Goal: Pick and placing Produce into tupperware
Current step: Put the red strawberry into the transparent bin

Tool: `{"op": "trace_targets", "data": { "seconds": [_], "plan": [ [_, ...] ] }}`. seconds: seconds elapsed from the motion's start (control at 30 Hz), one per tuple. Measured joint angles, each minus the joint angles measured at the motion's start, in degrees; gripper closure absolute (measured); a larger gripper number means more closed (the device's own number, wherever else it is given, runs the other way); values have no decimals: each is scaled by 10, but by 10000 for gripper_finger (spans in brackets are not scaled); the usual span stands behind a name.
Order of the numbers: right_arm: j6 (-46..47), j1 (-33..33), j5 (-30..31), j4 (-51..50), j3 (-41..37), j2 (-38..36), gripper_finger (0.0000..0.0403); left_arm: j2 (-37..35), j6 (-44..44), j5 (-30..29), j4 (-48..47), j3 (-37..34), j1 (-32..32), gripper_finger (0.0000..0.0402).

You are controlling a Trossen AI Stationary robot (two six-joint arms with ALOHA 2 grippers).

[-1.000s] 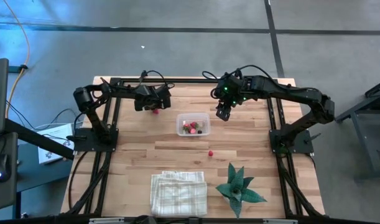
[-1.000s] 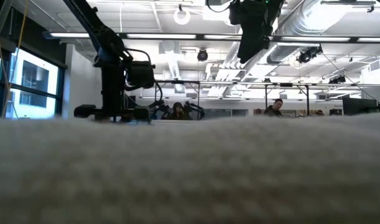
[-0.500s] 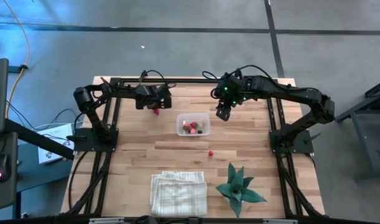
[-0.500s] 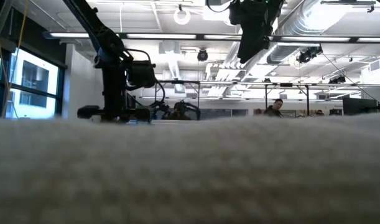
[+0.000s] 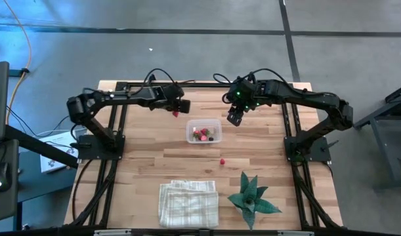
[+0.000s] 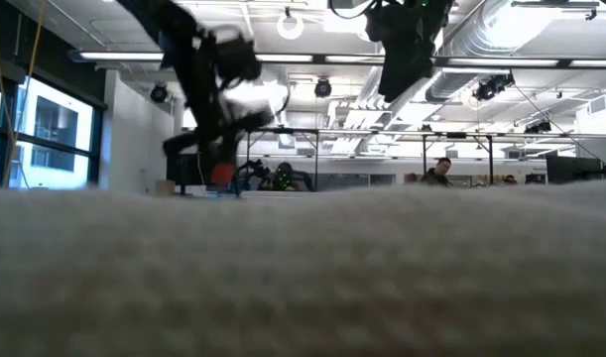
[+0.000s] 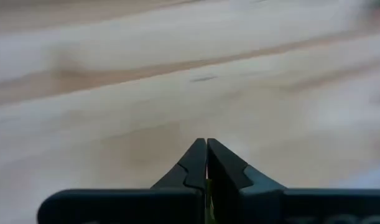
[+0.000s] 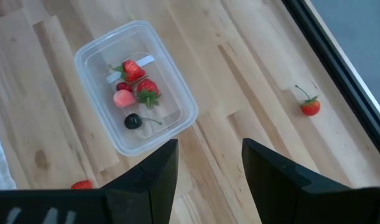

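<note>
A light wooden plank table seen from above. Near its centre sits a clear tupperware holding small red and dark produce. A loose red piece lies just toward 5 o'clock of it. A checked folded cloth lies at 6 o'clock, with a green spiky plant just beside it toward 5 o'clock.

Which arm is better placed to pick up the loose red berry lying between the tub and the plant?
Right. The right hand is open beside the tub, nearer the berry. The left hand is shut, apparently on a second berry.
</note>
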Motion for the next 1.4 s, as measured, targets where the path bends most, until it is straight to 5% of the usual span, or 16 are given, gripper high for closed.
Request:
{"op": "trace_targets", "data": {
  "seconds": [0.43, 0.9, 1.4],
  "plan": [
    [57, -32, 6, 0, 0, 0, 234, -6, 69, -13, 51, 97, -161, 401],
    [99, -37, 21, -5, 0, -22, 234, 91, 139, 31, 121, 97, -171, 402],
    [135, -37, 21, -6, 0, -22, 234, 96, 190, 38, 128, 97, -171, 401]
  ]
}}
